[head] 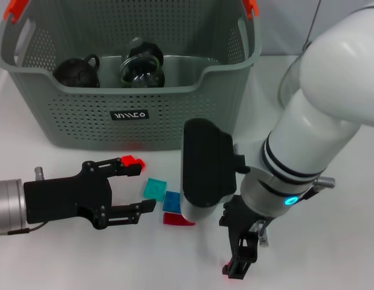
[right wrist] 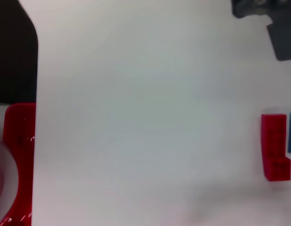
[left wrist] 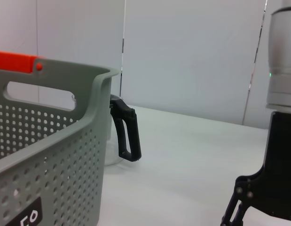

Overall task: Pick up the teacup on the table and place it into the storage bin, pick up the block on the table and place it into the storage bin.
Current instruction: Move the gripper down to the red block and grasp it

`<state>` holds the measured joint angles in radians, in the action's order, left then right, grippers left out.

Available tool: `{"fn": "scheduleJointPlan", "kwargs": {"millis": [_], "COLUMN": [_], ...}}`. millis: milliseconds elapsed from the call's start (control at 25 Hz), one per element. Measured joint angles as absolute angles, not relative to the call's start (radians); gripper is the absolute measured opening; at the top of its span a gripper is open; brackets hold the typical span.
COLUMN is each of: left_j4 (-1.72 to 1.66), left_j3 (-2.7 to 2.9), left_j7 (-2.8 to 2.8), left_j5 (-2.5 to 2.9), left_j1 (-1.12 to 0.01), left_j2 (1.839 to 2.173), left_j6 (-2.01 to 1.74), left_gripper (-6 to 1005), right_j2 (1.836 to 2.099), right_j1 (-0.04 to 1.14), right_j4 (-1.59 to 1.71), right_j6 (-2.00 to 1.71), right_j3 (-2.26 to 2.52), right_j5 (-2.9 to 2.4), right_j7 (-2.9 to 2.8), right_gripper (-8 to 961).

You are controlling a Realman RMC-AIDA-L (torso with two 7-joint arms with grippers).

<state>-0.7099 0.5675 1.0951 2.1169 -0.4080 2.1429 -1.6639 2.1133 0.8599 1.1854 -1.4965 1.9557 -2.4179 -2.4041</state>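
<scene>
The left gripper (head: pixel 133 184) hovers low over the white bench (head: pixel 66 266) in front of the storage bin (head: pixel 66 115), its fingers spread wide and holding nothing. Two dark teapots (head: pixel 138 66) sit inside the bin. A red block (head: pixel 133 162) lies by the upper finger; teal, blue and red blocks (head: pixel 155 190) lie just beyond. The right gripper (head: pixel 241 257) points down nearby; I cannot tell its finger state.

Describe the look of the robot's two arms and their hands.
The right arm is thick and glossy white, built of rounded segments with black ring seams and a small cyan light by the wrist. It carries a bulky black housing, and its right hand is black. The left arm ends in a silver cylinder, and its left hand is a flat matte-black two-fingered claw.
</scene>
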Motion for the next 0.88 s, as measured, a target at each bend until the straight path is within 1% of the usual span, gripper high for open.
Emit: {"fn": "scheduleJointPlan", "kwargs": {"millis": [840,880], "left_j4": [-0.696,-0.696], "left_j3": [0.568,0.568], "left_j7": [1.084,1.084], "left_j5": [2.117,2.117], "left_j1": [-0.408,-0.408], "left_j2": [2.148,2.148], "left_j6": [-1.641,-1.641], "left_gripper": [760,760], "right_j2": [2.115,2.115], "right_j1": [0.851,0.851], "right_j4": [1.146,1.146], "right_j6": [-1.414,-1.414], "right_j3": [2.061,2.062], "right_j5": [-2.418,-2.418], "right_j7": [-2.406,-2.407], "right_gripper": [905,838]}}
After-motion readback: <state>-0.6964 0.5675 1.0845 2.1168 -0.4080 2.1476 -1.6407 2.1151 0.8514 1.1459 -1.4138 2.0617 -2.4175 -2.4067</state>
